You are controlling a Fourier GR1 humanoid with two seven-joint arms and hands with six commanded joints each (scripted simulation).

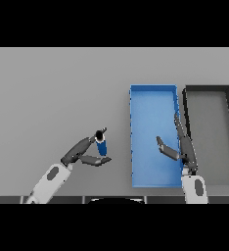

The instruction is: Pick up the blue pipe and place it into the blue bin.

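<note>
Grey table (48, 88). Left hand (87, 152) open round blue pipe (102, 146), thumb below, fingers above; pipe upright, left of bin, apart from it. Blue bin (153, 95) centre-right. Right hand (177, 147) over bin's right edge, fingers straight, thumb spread, holding nothing. Black bin (209, 89) just beside, far right.

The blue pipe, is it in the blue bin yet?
Not yet. The blue pipe is left of the blue bin, out over the table, not yet gripped by the left hand.
</note>
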